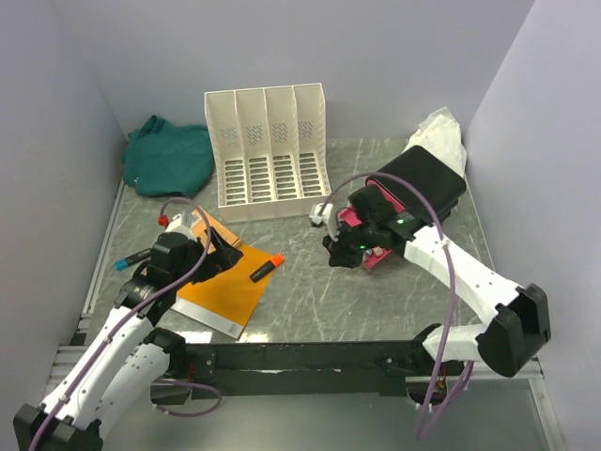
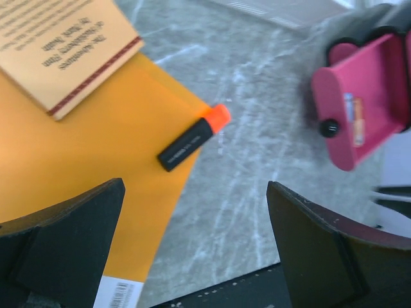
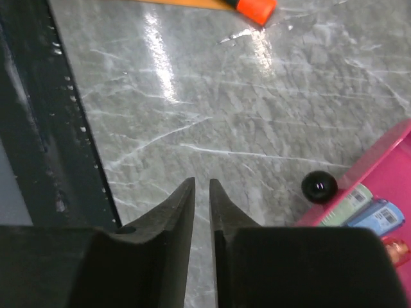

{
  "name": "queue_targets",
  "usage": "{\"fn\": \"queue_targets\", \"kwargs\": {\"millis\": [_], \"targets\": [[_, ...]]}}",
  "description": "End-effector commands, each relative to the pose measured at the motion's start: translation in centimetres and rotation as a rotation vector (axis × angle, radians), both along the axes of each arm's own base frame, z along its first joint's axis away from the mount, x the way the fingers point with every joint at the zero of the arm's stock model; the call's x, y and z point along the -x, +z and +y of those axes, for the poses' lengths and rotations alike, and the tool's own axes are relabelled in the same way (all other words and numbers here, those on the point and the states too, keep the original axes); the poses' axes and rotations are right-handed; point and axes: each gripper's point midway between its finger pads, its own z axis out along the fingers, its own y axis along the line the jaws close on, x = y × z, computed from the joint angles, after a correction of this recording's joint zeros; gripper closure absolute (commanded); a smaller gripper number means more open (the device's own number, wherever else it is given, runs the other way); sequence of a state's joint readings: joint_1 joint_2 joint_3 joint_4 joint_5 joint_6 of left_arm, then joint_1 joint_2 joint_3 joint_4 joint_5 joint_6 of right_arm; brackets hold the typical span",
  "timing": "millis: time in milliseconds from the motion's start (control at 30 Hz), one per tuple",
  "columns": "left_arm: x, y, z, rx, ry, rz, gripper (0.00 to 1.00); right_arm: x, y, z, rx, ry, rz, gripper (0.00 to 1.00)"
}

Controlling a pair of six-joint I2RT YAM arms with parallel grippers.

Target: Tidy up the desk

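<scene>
The desk [image 1: 376, 301] is dark grey-green stone-look with white veins. My left gripper [image 1: 222, 254] hovers open and empty over an orange envelope [image 1: 225, 291]; in the left wrist view [image 2: 196, 186] its fingers frame bare desk and the envelope's edge [image 2: 77, 147]. A black marker with an orange cap [image 1: 266, 271] lies half on the envelope, ahead of the jaws [image 2: 192, 138]. My right gripper [image 1: 338, 254] is shut and empty, well above the desk [image 3: 201, 186], beside a pink drawer [image 1: 371, 235] with a black knob [image 3: 319, 186].
A white file rack [image 1: 272, 155] stands at the back, a green cloth [image 1: 169, 155] back left, a black case [image 1: 427, 183] and white bag [image 1: 441, 136] back right. A tan book [image 2: 64, 51] lies on the envelope. A blue-tipped marker [image 1: 131, 260] lies far left. A dark rail [image 1: 300, 355] runs along the front.
</scene>
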State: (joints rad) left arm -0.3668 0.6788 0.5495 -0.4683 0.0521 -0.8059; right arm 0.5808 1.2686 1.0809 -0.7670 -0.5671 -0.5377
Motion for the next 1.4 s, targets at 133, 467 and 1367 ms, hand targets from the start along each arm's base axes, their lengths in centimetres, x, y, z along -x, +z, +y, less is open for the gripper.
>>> {"fn": "queue_targets", "kwargs": {"millis": [133, 467, 1367], "targets": [[0.9, 1.2, -1.5, 0.129, -0.041, -0.039, 0.01, -2.3, -4.7, 1.3, 0.291, -0.182, -0.149, 0.85], [1.1, 1.1, -2.1, 0.147, -0.073, -0.041, 0.01, -5.2, -9.6, -3.4, 0.576, -0.356, -0.303, 0.85], [1.5, 1.8, -4.4, 0.207, -0.233, -0.120, 0.01, -16.5, -3.6, -17.9, 0.663, -0.920, -0.494, 0.59]]}}
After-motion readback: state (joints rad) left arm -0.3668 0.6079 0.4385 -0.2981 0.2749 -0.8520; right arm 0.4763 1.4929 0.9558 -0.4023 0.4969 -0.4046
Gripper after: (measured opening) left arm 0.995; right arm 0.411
